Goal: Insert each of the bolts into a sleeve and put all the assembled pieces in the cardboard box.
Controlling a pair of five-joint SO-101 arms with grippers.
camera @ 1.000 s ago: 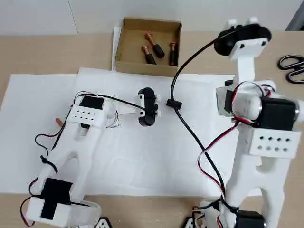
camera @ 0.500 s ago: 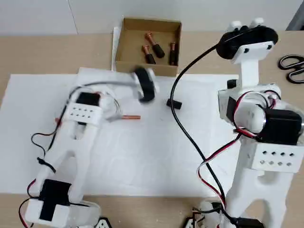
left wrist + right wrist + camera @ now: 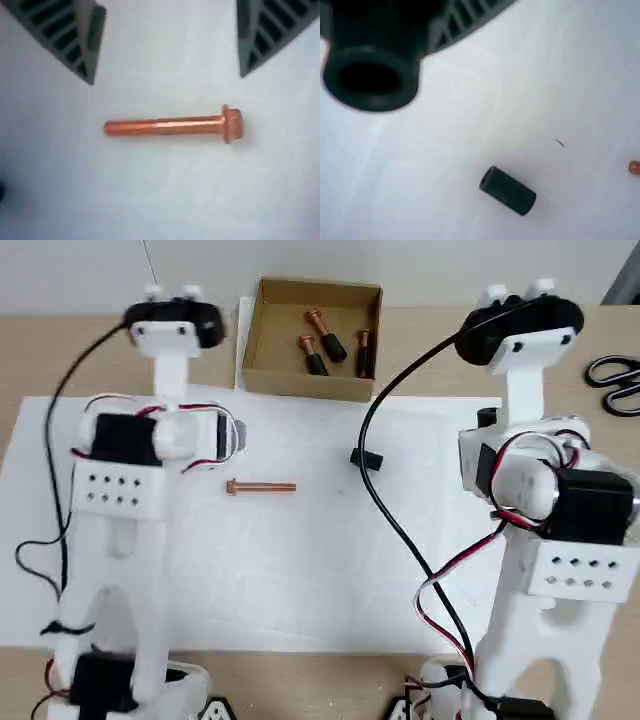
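Note:
A copper bolt (image 3: 260, 486) lies flat on the white paper (image 3: 300, 570). In the left wrist view the bolt (image 3: 172, 125) is below my left gripper (image 3: 165, 42), which is open, its fingers (image 3: 65, 35) wide apart and above the bolt. A loose black sleeve (image 3: 367, 458) lies on the paper nearer the right arm, and it shows again as the sleeve (image 3: 507, 190) in the right wrist view. My right gripper (image 3: 385, 47) is shut on another black sleeve (image 3: 370, 80), whose open end faces the camera. The cardboard box (image 3: 262, 330) holds three assembled pieces (image 3: 326, 337).
Black scissors (image 3: 615, 380) lie on the wooden table at the far right. The left arm (image 3: 130, 470) stands tall over the paper's left part, the right arm (image 3: 540, 490) over its right edge. A black cable (image 3: 400, 520) runs across the paper.
The left arm rose from low over the paper's middle and swung back to the left. The bolt came into sight lying on the paper. The right arm has barely shifted.

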